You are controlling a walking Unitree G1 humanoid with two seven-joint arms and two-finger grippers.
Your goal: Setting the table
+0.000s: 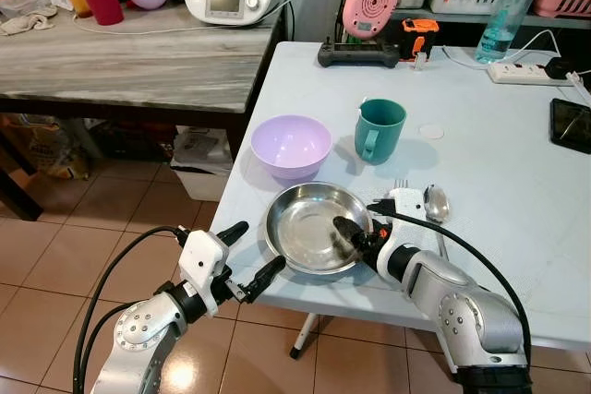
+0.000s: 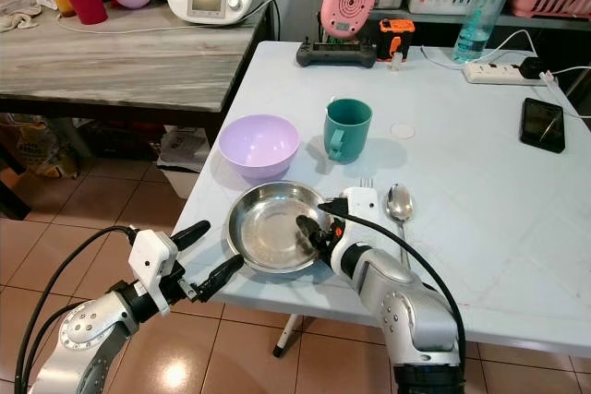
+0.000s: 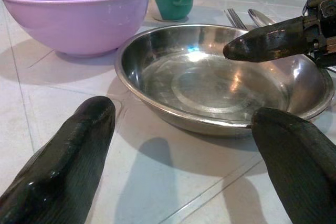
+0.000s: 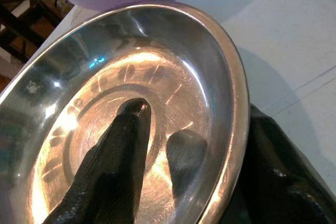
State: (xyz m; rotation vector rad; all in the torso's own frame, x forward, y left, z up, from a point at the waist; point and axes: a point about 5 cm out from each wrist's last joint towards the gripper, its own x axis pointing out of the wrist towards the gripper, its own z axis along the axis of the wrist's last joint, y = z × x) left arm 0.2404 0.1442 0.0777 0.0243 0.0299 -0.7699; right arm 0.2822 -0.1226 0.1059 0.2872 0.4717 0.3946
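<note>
From the head camera, the right arm reached forward and inward over the near edge of the pale grey table (image 1: pixel 517 182), its forearm angled toward the robot's left. The right gripper (image 1: pixel 362 239) straddled the right rim of the shallow round stainless-steel plate (image 1: pixel 309 228), one black finger inside the dish and the other below the rim, not yet closed on it. The plate sat flat near the table's front edge, just in front of the lilac plastic bowl (image 1: pixel 291 145). A teal handled mug (image 1: pixel 379 130) stood upright to the right of the bowl. Right of the plate lay a steel fork (image 1: pixel 401 185) and a steel spoon (image 1: pixel 437 204), both with their long axes running away from the robot, the spoon's bowl at the far end. The left arm was bent low at the table's front corner, the left gripper (image 1: pixel 247 256) spread wide and holding nothing, pointing at the plate's near left rim.

In the left wrist view, both fingers (image 3: pixel 63 166) framed the plate, apart from it.

In the right wrist view, one finger (image 4: pixel 113 166) lay across the plate's inside, the other under its rim.
</note>
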